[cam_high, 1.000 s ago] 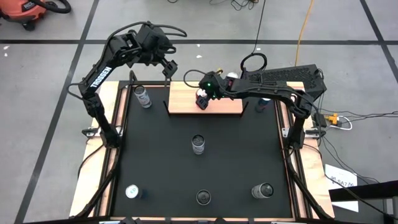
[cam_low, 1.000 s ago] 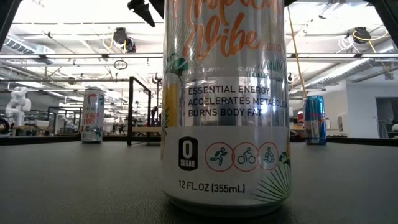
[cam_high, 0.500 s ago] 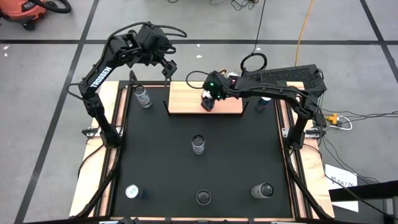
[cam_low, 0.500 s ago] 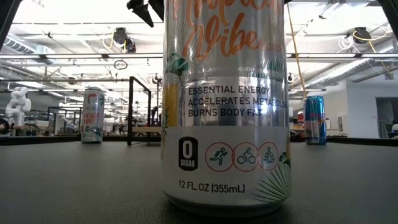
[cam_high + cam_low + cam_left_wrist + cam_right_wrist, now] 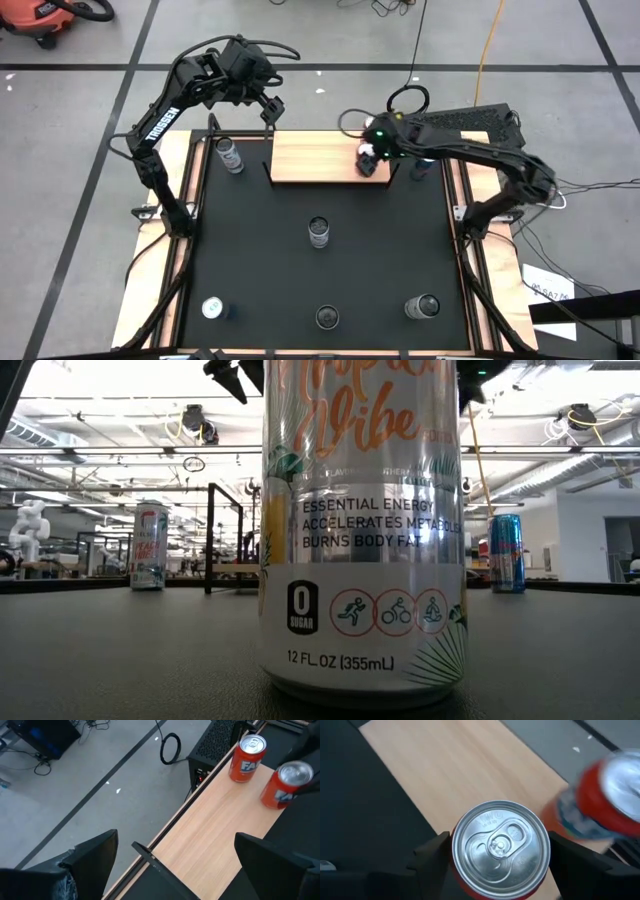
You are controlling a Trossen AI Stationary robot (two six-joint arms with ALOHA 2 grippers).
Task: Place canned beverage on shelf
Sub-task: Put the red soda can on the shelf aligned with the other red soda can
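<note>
The shelf (image 5: 325,157) is a light-wood board with black end rails at the far side of the black mat; it also shows in the left wrist view (image 5: 220,825). My right gripper (image 5: 368,160) is shut on an orange can (image 5: 500,847) over the shelf's right end. A second orange can (image 5: 246,751) stands upright on the board just beyond it, on its base. My left gripper (image 5: 266,106) hangs open and empty above the shelf's left end, as its wrist view (image 5: 177,855) shows. My right gripper pinches the orange can's side wall just below its top rim (image 5: 457,862), one finger (image 5: 432,857) on each side. The fingers come from above, pointing down. The can is upright; I cannot tell whether its base (image 5: 272,802) rests on the board.
Several other cans stand on the mat: one near the shelf's left end (image 5: 231,155), one mid-mat (image 5: 319,232), three along the near edge (image 5: 212,308) (image 5: 327,317) (image 5: 422,306). A blue can (image 5: 420,168) stands right of the shelf. One tall can (image 5: 362,530) fills the low view.
My right gripper has moved along the shelf toward the table's right edge, carrying the orange can upright from the board's middle to its right end, beside the second orange can.
</note>
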